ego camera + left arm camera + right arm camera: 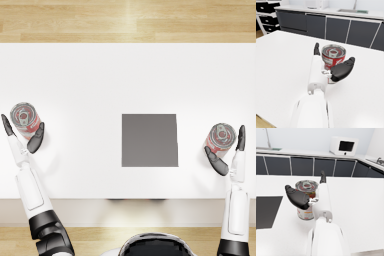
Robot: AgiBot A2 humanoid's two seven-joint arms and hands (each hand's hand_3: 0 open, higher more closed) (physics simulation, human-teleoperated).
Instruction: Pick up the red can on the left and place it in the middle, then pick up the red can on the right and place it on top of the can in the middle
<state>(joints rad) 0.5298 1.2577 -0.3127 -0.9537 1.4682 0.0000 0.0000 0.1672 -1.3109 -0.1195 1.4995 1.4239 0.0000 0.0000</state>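
Observation:
The left red can (24,119) (333,55) stands upright near the table's left edge. My left hand (21,141) (331,71) brackets it, straight fingers (6,125) on one side and the thumb (342,70) on the other, not closed on it. On the right stands the other red can (220,136) (306,189), also upright. My right hand (231,159) (309,200) flanks it the same way, its thumb (296,196) spread wide and its fingers (241,138) straight. A dark grey square mat (149,140) (266,210) lies flat in the middle of the white table (90,80).
The table's front edge (100,199) runs just before my arms, with wooden floor beyond the far edge. Dark kitchen cabinets (336,28) line the background, with a sink (352,10) and a white microwave (344,146) on the counter.

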